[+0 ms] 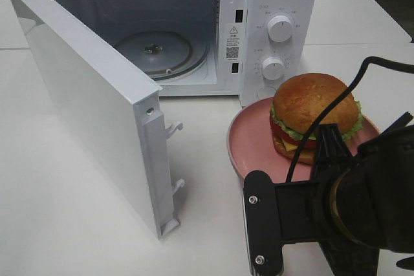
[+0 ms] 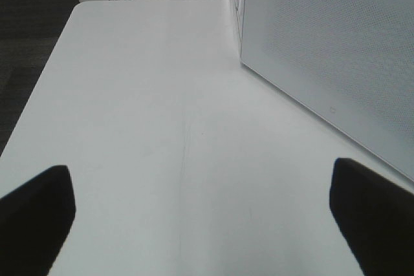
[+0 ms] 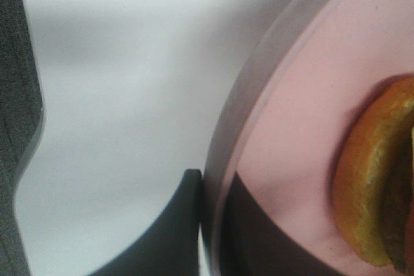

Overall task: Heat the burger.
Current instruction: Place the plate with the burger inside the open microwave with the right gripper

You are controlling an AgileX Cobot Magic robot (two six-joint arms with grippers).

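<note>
The burger (image 1: 315, 116), with a golden-brown bun, lettuce and tomato, sits on a round pink plate (image 1: 249, 143) just in front of the microwave's control panel. My right arm (image 1: 349, 205) reaches in from the lower right to the plate's near side. In the right wrist view the right gripper (image 3: 210, 224) is shut on the pink plate's rim (image 3: 223, 153), one finger outside it and one inside, with the burger's edge (image 3: 372, 185) close by. My left gripper (image 2: 204, 224) is open over bare table with nothing between its fingers; the exterior view does not show it.
The white microwave (image 1: 278, 4) stands at the back with its door (image 1: 84, 95) swung wide open to the left and the glass turntable (image 1: 153, 50) showing inside. The door's outer face (image 2: 336, 43) lies close to my left gripper. The white table (image 1: 77, 224) spreads all around.
</note>
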